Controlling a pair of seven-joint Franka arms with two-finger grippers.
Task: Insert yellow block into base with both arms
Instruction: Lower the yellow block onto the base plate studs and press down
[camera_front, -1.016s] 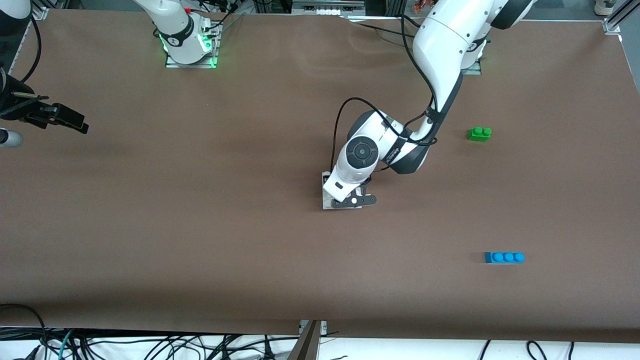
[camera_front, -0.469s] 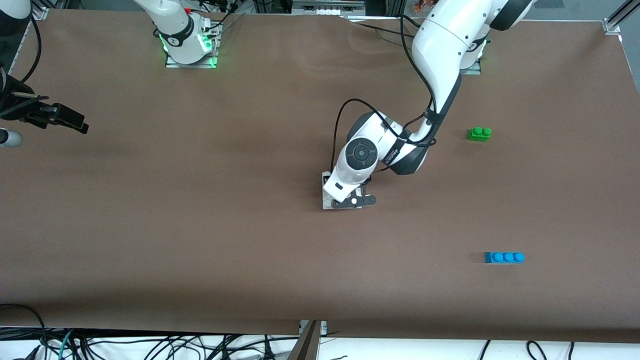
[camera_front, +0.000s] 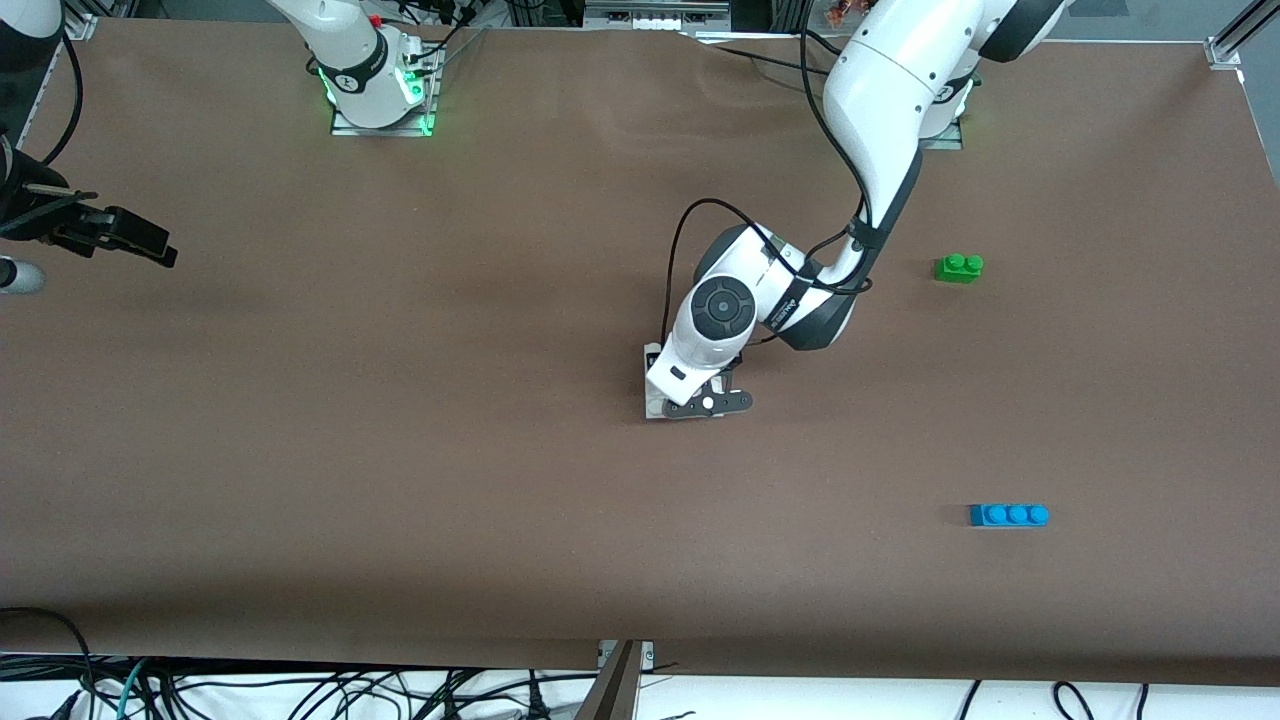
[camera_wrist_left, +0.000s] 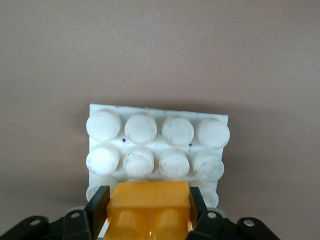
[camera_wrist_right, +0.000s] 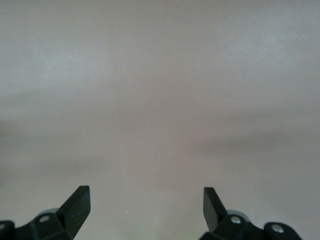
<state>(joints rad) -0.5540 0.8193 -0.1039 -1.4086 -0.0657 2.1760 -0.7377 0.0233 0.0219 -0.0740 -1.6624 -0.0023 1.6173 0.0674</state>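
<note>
My left gripper (camera_wrist_left: 148, 207) is shut on the yellow block (camera_wrist_left: 149, 204) and holds it down on the white studded base (camera_wrist_left: 157, 145), over the row of studs nearest the gripper. In the front view the left arm's hand (camera_front: 708, 402) covers the block and most of the base (camera_front: 651, 360) at the table's middle. My right gripper (camera_wrist_right: 146, 205) is open and empty over bare table at the right arm's end, where it waits (camera_front: 120, 235).
A green two-stud brick (camera_front: 958, 267) lies toward the left arm's end of the table. A blue three-stud brick (camera_front: 1008, 515) lies nearer the front camera than the green one. Cables hang along the table's front edge.
</note>
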